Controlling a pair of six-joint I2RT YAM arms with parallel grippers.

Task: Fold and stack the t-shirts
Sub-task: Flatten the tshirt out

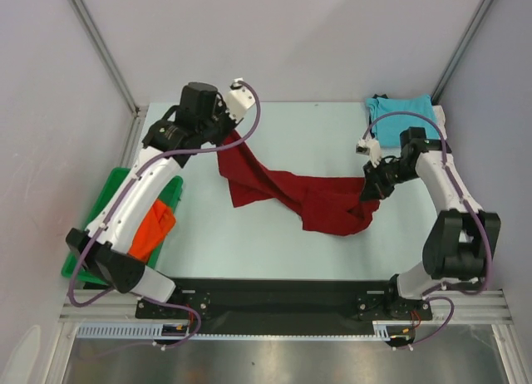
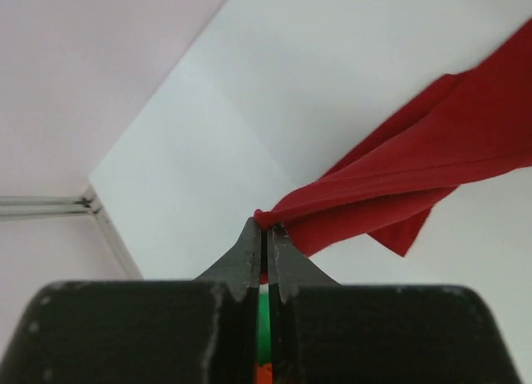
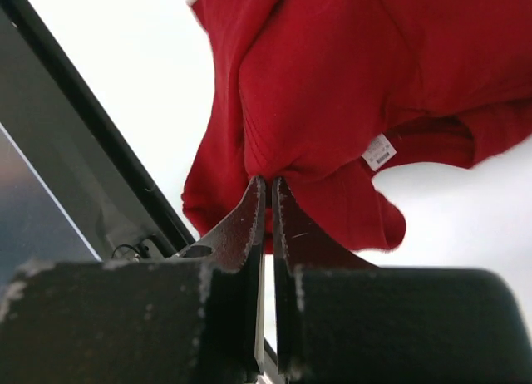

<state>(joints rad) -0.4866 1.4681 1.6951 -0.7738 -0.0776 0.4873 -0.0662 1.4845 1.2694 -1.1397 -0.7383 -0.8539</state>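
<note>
Left tool (image 2: 266,234) and right tool (image 3: 268,186) each pinch the dark red t-shirt (image 1: 320,203); this looks like the spreading step, so next likely pull it taut.

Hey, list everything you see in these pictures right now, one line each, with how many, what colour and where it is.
dark red t-shirt: one, dark red, stretched across the middle of the table
turquoise t-shirt: one, turquoise, far right corner
orange t-shirt: one, bright orange, on the tray, partly hidden
tray: one, green, left edge of the table
label: one, white, on the dark red t-shirt
left hand: one, black, shut on the dark red t-shirt's far left end
right hand: one, black, shut on its right end
</note>
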